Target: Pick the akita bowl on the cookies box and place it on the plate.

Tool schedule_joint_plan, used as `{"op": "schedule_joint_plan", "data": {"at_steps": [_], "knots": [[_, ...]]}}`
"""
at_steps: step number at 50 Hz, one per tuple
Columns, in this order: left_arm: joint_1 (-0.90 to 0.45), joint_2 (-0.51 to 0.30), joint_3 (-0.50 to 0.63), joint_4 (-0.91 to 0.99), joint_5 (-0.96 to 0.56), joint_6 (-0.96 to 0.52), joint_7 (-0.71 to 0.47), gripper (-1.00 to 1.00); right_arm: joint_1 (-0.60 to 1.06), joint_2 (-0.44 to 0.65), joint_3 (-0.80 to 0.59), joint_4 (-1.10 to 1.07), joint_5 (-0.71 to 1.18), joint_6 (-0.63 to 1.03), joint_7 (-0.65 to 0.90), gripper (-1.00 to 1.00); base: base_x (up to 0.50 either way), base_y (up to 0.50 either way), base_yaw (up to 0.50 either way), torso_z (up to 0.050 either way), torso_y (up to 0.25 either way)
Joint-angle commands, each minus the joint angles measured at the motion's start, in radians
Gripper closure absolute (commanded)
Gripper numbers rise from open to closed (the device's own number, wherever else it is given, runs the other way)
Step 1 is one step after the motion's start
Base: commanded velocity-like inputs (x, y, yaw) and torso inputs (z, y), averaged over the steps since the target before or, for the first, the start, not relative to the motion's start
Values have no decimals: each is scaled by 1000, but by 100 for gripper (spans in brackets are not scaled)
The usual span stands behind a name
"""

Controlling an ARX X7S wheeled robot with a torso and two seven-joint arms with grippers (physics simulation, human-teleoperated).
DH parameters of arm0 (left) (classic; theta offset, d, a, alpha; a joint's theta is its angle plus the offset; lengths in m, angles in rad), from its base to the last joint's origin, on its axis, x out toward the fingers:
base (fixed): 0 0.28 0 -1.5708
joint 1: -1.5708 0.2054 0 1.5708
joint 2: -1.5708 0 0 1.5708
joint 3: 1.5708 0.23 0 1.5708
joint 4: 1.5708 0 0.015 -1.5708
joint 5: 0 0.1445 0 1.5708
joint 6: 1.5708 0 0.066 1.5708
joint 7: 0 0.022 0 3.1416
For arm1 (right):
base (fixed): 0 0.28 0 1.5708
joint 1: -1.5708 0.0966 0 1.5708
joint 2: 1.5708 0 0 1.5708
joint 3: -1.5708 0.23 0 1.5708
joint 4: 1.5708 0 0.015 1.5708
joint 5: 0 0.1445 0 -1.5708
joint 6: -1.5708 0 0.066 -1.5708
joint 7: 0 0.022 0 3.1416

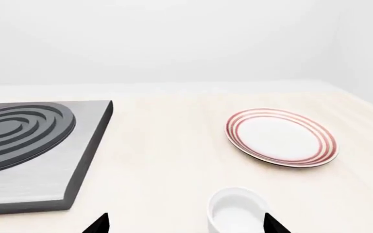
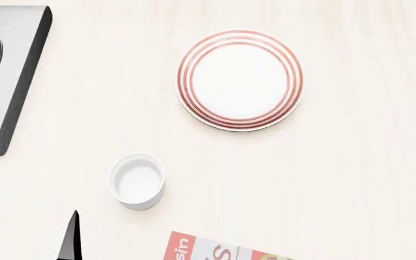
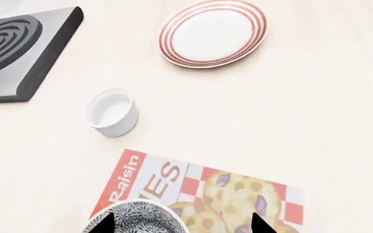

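The akita bowl (image 3: 138,219), white with a fine dark grey pattern, sits on the red and white cookies box (image 3: 206,187), cut off by the right wrist view's edge. My right gripper (image 3: 182,226) is open above them, one fingertip (image 3: 103,224) over the bowl's rim and the other over the box. The plate (image 2: 240,79) with red rings lies empty farther out on the table. In the head view only a corner of the cookies box (image 2: 219,250) shows, and the bowl is out of view. My left gripper (image 2: 27,233) is open and holds nothing.
A plain white cup (image 2: 137,180) stands between the box and the plate, close to my left gripper's fingertip (image 1: 274,224). A grey stove block (image 2: 9,76) with dark rings lies at the far left. The table (image 2: 352,179) is pale wood.
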Motion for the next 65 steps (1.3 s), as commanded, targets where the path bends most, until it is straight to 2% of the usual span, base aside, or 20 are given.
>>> {"op": "schedule_joint_plan", "data": {"at_steps": [1, 15, 39, 65], "knots": [[4, 16, -27, 2, -10, 26, 34, -100, 42, -52, -8, 1, 62, 5, -21, -100, 0, 0, 0, 0, 0], [4, 9, -22, -1, -15, 32, 26, -100, 34, -52, -14, 30, 77, -9, -38, -100, 0, 0, 0, 0, 0], [-7, -1, -18, -23, -28, 41, 18, -100, 61, -98, 1, 130, 249, -43, -149, -100, 0, 0, 0, 0, 0], [-7, -12, -8, -21, -36, 47, 5, -100, -9, -156, -12, 133, 225, -47, -139, -100, 0, 0, 0, 0, 0]]}}
